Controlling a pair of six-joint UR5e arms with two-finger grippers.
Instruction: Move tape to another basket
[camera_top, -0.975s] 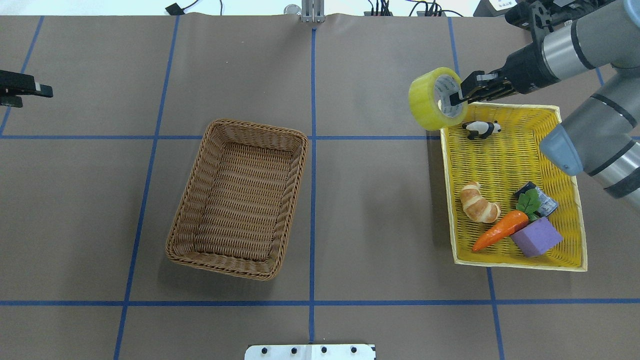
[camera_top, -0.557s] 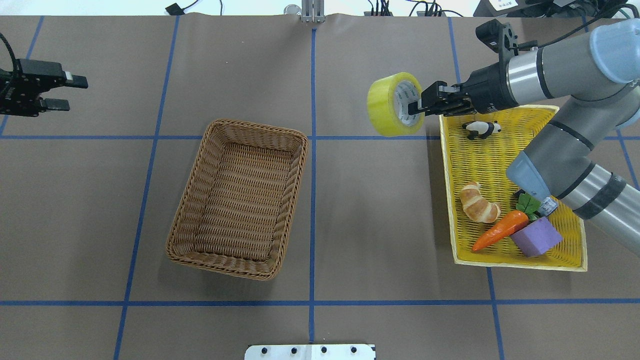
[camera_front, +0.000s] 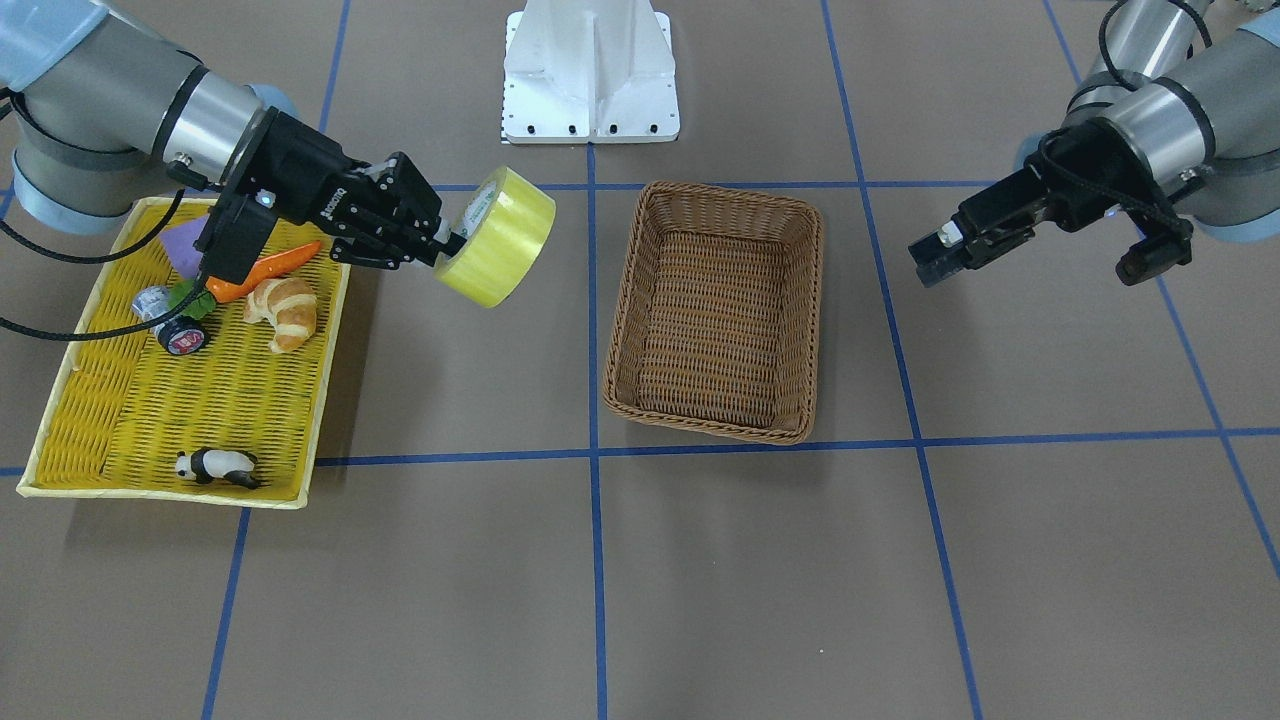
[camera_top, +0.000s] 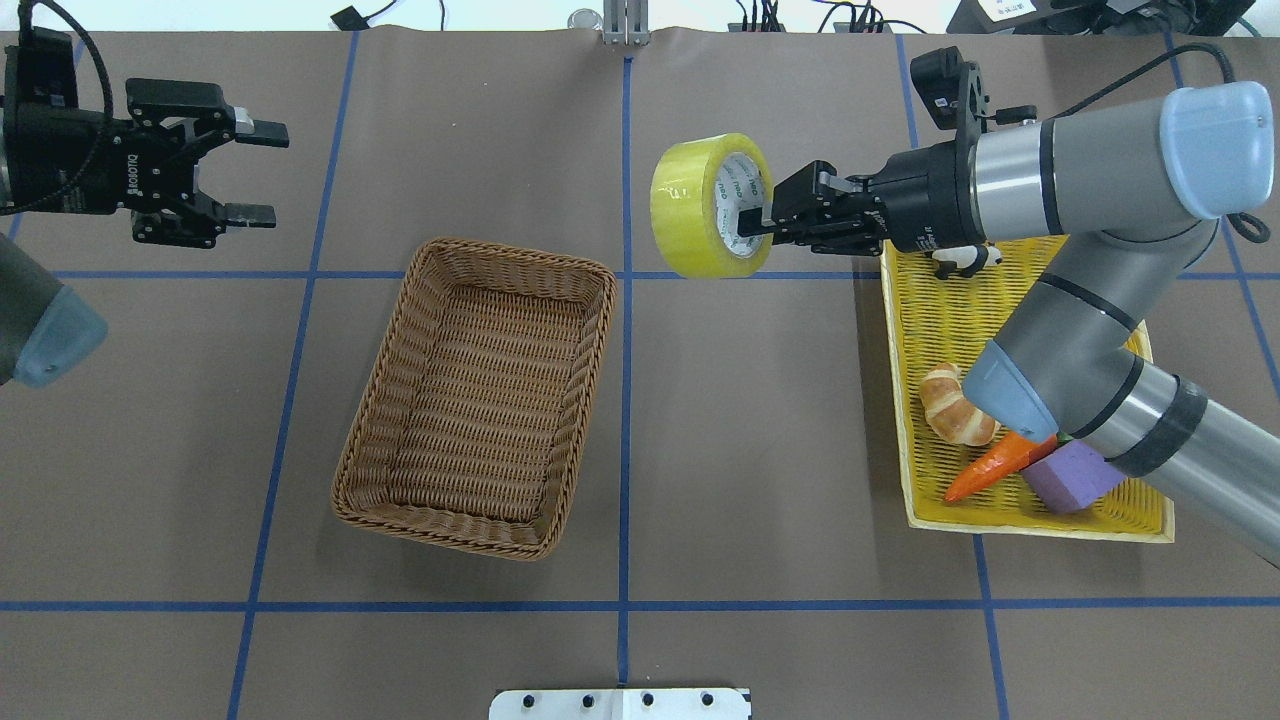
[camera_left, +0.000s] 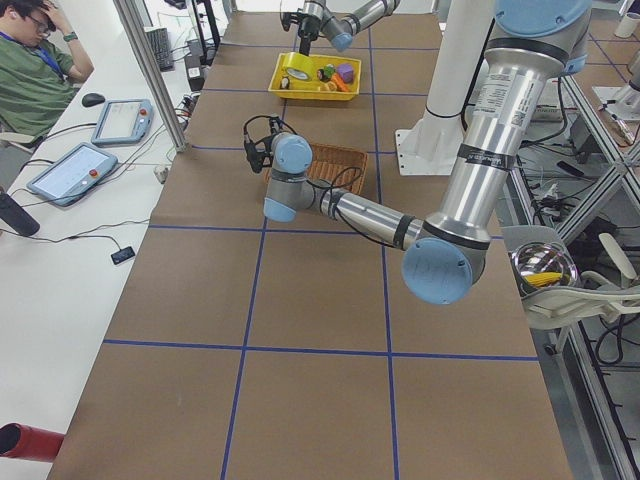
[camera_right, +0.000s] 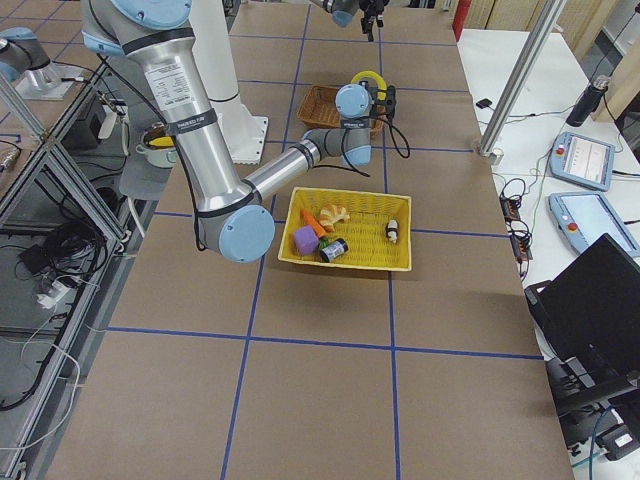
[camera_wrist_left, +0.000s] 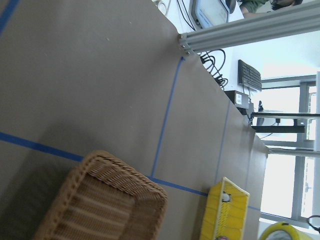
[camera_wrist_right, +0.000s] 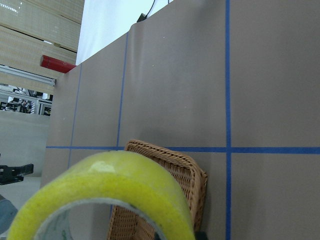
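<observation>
- the right gripper is holding the tape, squeezing the side of the ring, and one finger is showing inside the hole.
- the tape is hanging up in the air, not touching the table.
- the tape is standing on its edge, with its white middle facing the gripper.
- the tape is sitting between the brown basket and the yellow tray; it is near the far corner of the basket but is not over it.
- the right arm is reaching out over the far end of the yellow tray.
- the left gripper is staying on the other side of the table, with its two fingers spread wide and nothing between them.
- the left gripper is hanging well apart from the basket and from the tape.
- the basket is resting on the table, a bit tilted against the blue lines, and nothing is lying in it.
- a croissant, a carrot and a purple block are lying close together in the tray.
- a little panda is lying alone at the other end of the tray.
- a small silver can is lying near the carrot's green leaves.
</observation>
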